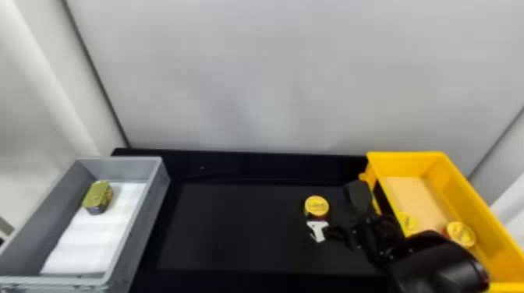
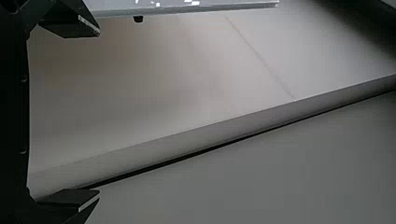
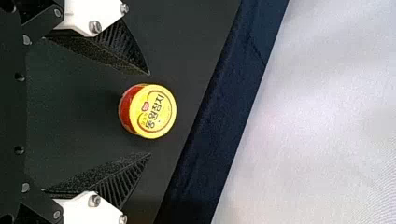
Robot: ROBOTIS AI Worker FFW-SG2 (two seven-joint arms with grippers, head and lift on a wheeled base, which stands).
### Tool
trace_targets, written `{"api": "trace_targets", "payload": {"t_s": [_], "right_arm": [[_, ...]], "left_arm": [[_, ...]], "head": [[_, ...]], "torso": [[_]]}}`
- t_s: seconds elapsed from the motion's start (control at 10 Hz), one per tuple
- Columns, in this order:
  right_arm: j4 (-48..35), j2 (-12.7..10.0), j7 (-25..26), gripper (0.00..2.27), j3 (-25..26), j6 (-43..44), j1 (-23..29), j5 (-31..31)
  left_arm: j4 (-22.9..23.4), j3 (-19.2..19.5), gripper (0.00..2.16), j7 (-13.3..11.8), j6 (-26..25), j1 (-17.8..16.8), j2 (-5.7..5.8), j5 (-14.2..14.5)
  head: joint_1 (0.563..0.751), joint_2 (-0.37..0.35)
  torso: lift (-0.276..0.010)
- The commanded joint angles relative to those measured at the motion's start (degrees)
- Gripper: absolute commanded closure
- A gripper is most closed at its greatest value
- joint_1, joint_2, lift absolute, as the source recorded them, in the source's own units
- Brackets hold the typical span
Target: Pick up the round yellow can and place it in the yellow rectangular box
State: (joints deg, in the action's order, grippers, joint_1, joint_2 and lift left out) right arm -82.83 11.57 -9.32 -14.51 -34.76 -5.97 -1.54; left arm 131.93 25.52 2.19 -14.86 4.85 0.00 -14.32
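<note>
- The round yellow can [image 1: 316, 206] is standing on the counter [image 1: 234, 226], to the left of the yellow box [image 1: 468, 195].
- The right gripper [image 3: 150, 113] has its jaws apart, one at each side of this can; nothing is clamped.
- Inside the yellow box are one similar can [image 1: 461, 233] and another one [image 1: 407, 221].
- For this can, I judge only the approach is done; closing, lifting, carrying and releasing are left.
- The left gripper [image 2: 99, 113] has jaws apart, holding nothing.
</note>
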Motion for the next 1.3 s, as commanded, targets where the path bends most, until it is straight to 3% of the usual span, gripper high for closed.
{"api": "trace_targets", "payload": {"t_s": [0.0,0.6,1.2], "right_arm": [[3.2,-0.76,0.26,0.22,0.01,1.43,-1.68,0.05],[22.01,-2.87,1.23,0.22,-0.35,6.62,-12.75,0.14],[23.41,-4.54,0.61,0.19,-1.23,8.02,-13.98,0.58]], "left_arm": [[0.09,-0.02,0.07,0.01,0.08,-0.01,-0.15,0.0],[-0.18,-1.34,0.07,0.01,-0.18,-0.27,-0.15,-0.97],[-0.44,-1.96,0.07,0.01,-0.18,-0.71,-0.15,-1.23]], "head": [[0.692,0.014],[0.692,0.014],[0.692,0.014]], "torso": [[-0.056],[-0.056],[-0.056]]}}
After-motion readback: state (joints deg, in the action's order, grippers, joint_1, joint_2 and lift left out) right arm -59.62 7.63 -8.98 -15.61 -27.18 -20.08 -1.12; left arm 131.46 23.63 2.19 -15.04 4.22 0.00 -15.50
